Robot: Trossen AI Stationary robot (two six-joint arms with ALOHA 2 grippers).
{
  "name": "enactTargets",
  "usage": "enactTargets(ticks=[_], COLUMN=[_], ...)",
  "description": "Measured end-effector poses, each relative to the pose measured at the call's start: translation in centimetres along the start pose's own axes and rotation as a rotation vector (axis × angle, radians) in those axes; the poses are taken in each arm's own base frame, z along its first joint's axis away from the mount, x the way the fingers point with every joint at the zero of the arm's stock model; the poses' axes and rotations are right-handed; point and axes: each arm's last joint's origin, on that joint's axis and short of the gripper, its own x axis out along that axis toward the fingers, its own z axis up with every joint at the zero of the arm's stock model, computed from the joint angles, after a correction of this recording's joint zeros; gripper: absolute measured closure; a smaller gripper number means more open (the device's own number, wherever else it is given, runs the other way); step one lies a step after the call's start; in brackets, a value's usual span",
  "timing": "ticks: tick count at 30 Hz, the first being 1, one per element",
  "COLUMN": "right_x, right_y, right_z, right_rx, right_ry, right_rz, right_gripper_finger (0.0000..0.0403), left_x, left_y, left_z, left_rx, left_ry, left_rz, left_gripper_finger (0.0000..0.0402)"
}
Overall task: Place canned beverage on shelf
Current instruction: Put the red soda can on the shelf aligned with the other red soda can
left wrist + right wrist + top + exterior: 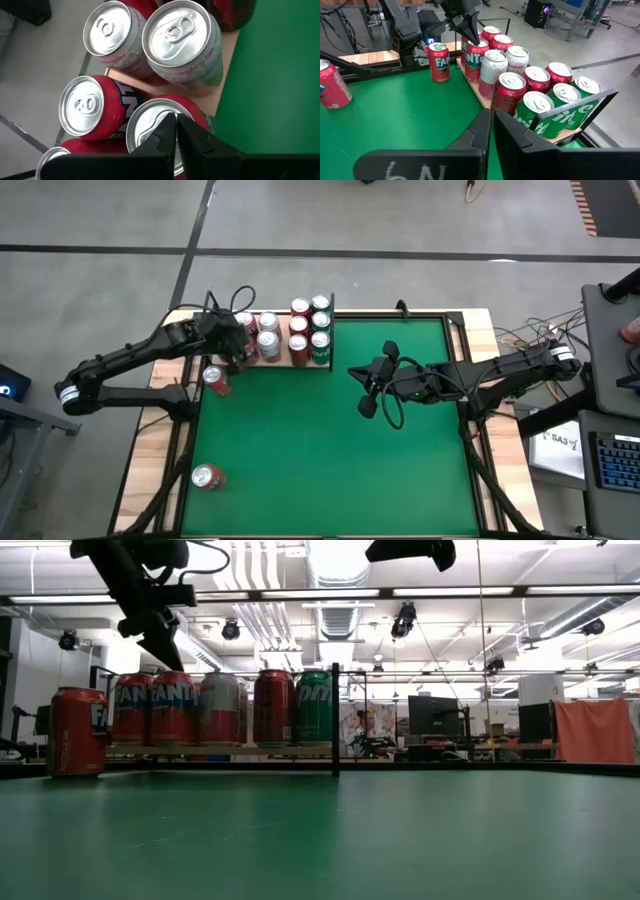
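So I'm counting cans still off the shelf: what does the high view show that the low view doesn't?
Only the high view shows a red can near the table's front-left corner. Only the low view shows the room behind. Both share the shelf of cans, the loose red can beside it and the shut left claw above.

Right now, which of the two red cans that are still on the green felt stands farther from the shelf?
The red can near the table's front-left corner. The other red can stands just beside the shelf, below the left hand.
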Motion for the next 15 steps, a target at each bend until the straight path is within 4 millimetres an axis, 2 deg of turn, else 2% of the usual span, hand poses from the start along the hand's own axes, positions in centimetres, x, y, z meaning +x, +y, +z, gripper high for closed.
enactTargets(ticks=[9, 15], right_x=[0.0, 0.0], right_y=[0.0, 0.0], right_z=[0.0, 0.0], right_rx=[0.002, 0.0], right_ry=[0.0, 0.0], right_rz=[0.0, 0.0], right_gripper_finger=[0.039, 0.039], left_x=[-0.4, -2.4], left_y=[0.0, 0.4], left_z=[-0.2, -0.4], left_rx=[0.056, 0.011], left_ry=[0.003, 0.026], left_rz=[0.002, -0.004], left_gripper_finger=[0.0402, 0.0402])
